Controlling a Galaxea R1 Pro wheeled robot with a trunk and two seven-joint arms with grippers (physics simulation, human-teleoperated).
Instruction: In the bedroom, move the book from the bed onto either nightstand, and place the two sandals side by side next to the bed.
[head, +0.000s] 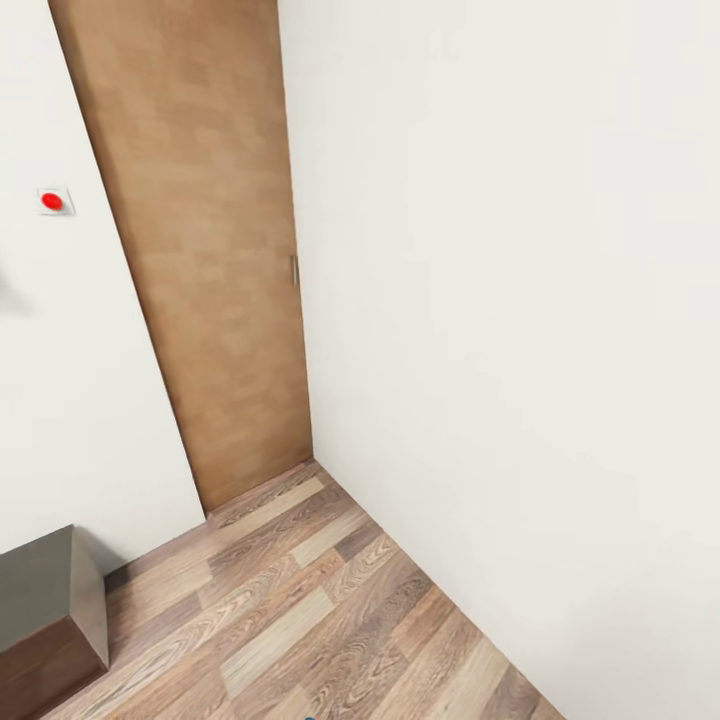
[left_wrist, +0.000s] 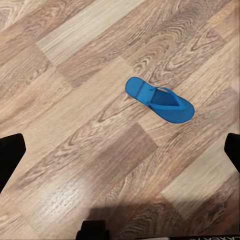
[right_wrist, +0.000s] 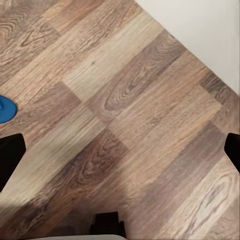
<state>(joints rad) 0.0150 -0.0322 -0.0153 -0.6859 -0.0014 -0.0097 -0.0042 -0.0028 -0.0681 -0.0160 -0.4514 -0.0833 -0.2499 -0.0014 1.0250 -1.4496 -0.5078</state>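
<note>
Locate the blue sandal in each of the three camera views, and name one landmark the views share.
Head view: no sandal visible.
Left wrist view: the sandal lies flat on the floor, right of centre, whole and untouched.
Right wrist view: a blue sliver at the left edge, probably a sandal.
Shared landmark: the wood-plank floor.

Wood-plank floor (left_wrist: 75, 125), one blue sandal (left_wrist: 160, 100) (flat), cabinet (head: 45, 610)
</note>
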